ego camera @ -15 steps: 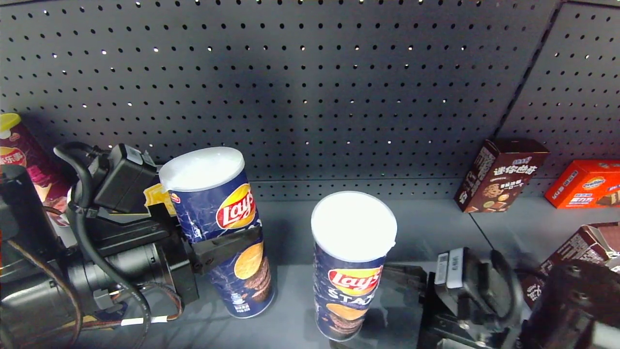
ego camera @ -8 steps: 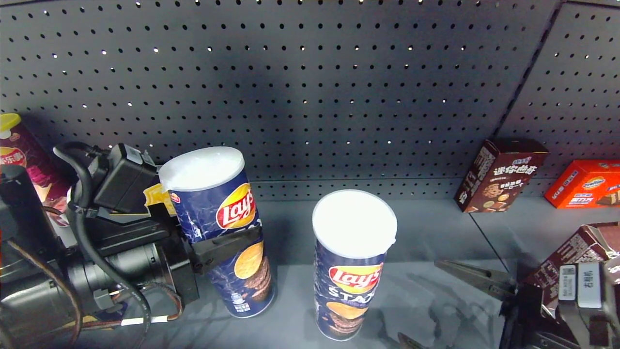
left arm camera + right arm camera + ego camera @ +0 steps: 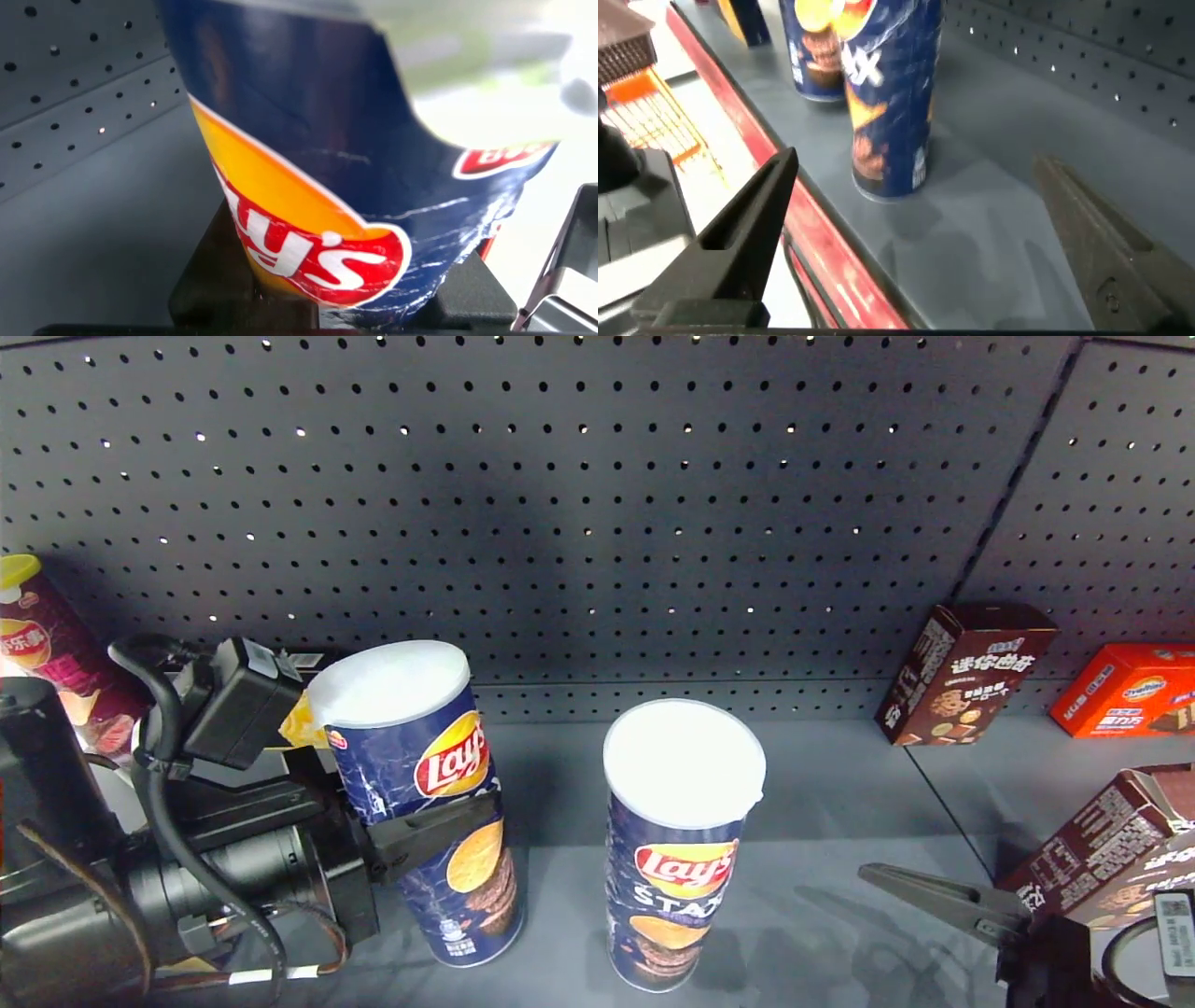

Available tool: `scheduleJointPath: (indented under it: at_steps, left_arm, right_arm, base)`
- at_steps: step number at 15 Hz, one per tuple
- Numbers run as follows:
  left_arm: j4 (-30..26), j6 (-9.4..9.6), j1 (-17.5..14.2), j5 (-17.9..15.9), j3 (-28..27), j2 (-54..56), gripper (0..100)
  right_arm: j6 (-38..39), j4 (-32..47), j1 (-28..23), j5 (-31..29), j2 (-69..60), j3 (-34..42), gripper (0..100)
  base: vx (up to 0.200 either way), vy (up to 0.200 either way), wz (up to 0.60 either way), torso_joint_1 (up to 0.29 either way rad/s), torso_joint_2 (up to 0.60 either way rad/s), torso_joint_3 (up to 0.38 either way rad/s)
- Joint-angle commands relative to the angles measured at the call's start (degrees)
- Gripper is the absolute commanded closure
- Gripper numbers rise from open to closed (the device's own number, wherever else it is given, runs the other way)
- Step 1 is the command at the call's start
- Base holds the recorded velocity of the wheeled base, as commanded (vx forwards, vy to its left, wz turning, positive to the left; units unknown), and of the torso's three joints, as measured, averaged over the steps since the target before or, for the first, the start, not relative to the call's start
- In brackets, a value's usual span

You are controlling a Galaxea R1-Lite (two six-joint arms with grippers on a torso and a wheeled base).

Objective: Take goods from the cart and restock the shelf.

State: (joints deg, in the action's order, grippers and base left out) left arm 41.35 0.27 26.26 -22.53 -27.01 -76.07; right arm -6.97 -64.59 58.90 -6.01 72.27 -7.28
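Two tall blue chip cans with white lids are on the grey shelf (image 3: pixel 822 775). My left gripper (image 3: pixel 439 817) is shut on the left can (image 3: pixel 411 784) at mid-height; the can leans slightly, and whether its base touches the shelf I cannot tell. The left wrist view has that can (image 3: pixel 355 187) close up between the jaws. The second can (image 3: pixel 677 840) stands upright and free mid-shelf, also seen as a can (image 3: pixel 892 103) in the right wrist view. My right gripper (image 3: pixel 920 252) is open, off to that can's right, holding nothing; one of its fingers (image 3: pixel 934 894) points left over the shelf.
A purple can (image 3: pixel 37 644) stands at the far left and a yellow pack (image 3: pixel 297 726) sits behind the held can. A brown box (image 3: pixel 962 672), an orange box (image 3: pixel 1130 691) and more brown boxes (image 3: pixel 1102 840) are on the right. Pegboard wall (image 3: pixel 597 523) behind; red shelf edge (image 3: pixel 813 233) in front.
My right gripper has pulled away to the right from the second can, which stays standing. The left gripper and its can have shifted slightly down and toward the front.
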Motion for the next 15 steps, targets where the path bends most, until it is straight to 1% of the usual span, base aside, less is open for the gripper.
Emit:
scheduleJointPath:
  at_steps: [1, 4, 5, 6, 7, 8, 13, 14, 15]
  left_arm:
    - [0.05, 0.0, 0.02, 0.03, 0.82, 0.75, 100]
    - [0.05, 0.0, 0.02, 0.03, 1.88, 1.36, 100]
    - [0.13, 0.0, 0.02, 0.03, 2.14, 1.63, 100]
    - [0.05, 0.0, 0.02, 0.03, 2.23, 1.89, 100]
    - [-0.04, 0.0, 0.02, 0.03, 2.67, 2.42, 100]
    - [0.05, 0.0, 0.02, 0.03, 3.37, 2.86, 100]
    - [-0.04, -0.09, -0.07, 0.12, 5.39, 4.35, 100]
    - [-0.04, 0.0, -0.07, 0.12, 5.39, 4.35, 100]
    - [-0.04, 0.0, -0.07, 0.12, 5.39, 4.35, 100]
  right_arm:
    - [-0.23, 0.07, -1.42, 0.38, -1.25, 2.62, 0]
    - [-0.32, 0.07, -3.62, 0.91, -3.62, 3.76, 0]
    - [-0.5, 0.16, -7.49, 1.0, -5.29, 3.76, 0]
    - [-0.59, 0.07, -9.51, 1.26, -6.08, 3.76, 0]
    - [-0.76, 0.07, -13.47, 3.2, -8.02, 3.76, 0]
    - [-1.11, 0.07, -14.87, 4.08, -9.07, 4.2, 0]
    - [-1.2, 0.34, -15.49, 4.34, -11.8, 7.1, 0]
    - [-1.11, 0.43, -15.57, 5.57, -12.24, 7.1, 0]
    - [-1.2, 0.95, -17.07, 7.94, -12.76, 7.1, 0]
  base:
    - [0.0, 0.0, 0.0, 0.0, 0.0, 0.0]
    - [0.0, 0.0, 0.0, 0.0, 0.0, 0.0]
    - [0.0, 0.0, 0.0, 0.0, 0.0, 0.0]
    - [0.0, 0.0, 0.0, 0.0, 0.0, 0.0]
    - [0.0, 0.0, 0.0, 0.0, 0.0, 0.0]
    - [0.0, 0.0, 0.0, 0.0, 0.0, 0.0]
    - [0.0, 0.0, 0.0, 0.0, 0.0, 0.0]
    - [0.0, 0.0, 0.0, 0.0, 0.0, 0.0]
    - [0.0, 0.0, 0.0, 0.0, 0.0, 0.0]
